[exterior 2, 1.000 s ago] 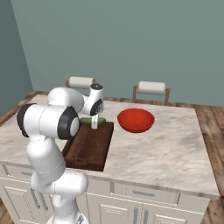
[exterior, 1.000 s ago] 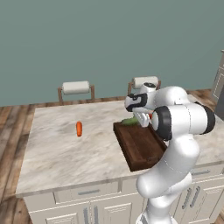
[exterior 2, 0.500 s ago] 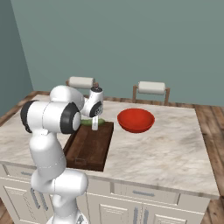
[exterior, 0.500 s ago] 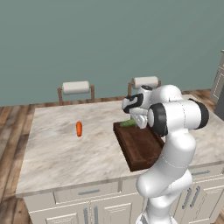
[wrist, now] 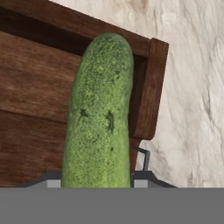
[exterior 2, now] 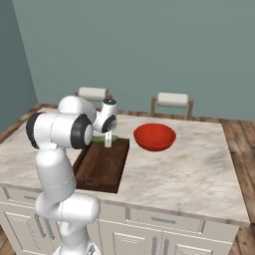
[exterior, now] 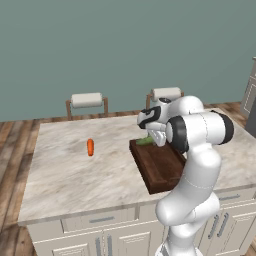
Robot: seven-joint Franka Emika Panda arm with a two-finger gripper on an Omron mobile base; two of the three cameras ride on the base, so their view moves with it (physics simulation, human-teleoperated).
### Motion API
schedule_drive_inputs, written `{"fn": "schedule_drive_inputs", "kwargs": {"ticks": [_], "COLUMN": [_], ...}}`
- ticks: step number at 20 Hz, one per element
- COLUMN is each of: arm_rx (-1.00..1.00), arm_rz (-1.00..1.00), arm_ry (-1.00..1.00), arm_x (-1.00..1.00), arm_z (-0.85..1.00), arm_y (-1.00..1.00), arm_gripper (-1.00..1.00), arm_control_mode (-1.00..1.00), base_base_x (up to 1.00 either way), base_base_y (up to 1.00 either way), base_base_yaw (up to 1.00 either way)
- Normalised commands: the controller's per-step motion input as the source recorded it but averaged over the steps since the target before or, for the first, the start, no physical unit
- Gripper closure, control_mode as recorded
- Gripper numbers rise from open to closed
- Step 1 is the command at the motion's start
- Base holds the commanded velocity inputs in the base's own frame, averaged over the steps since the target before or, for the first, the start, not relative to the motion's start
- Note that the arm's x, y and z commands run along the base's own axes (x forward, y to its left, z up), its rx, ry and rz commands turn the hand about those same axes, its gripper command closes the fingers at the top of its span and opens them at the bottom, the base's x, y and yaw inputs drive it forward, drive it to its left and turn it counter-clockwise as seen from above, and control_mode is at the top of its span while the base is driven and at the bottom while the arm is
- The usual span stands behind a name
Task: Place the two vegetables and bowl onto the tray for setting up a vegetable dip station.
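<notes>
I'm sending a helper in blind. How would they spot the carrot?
On the marble island counter, look left of the dark wooden tray, in the open stretch of stone. The carrot lies there alone: small, stubby, orange, unlike the green cucumber at the tray.

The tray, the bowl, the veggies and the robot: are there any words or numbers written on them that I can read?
No words, numbers or signs can be read anywhere.
The tray is plain brown wood.
The bowl is plain red.
The cucumber has only green bumps.
The carrot is plain orange.
The robot arm and its pincer carry no label.
The counter shows only marble veins.
</notes>
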Motion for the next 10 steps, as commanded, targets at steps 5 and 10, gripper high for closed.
{"fn": "schedule_drive_inputs", "kwargs": {"ticks": [5,10], "arm_rx": [0.00,0.00], "arm_rz": [0.00,0.00], "arm_ry": [0.00,0.00], "arm_x": [0.01,0.00], "arm_z": [-0.04,-0.09], "arm_y": [0.00,0.00], "arm_gripper": [1.00,1.00], "arm_control_mode": [-1.00,-1.00], "base_base_x": [0.00,0.00], "base_base_y": [0.00,0.00], "base_base_yaw": [0.00,0.00]}}
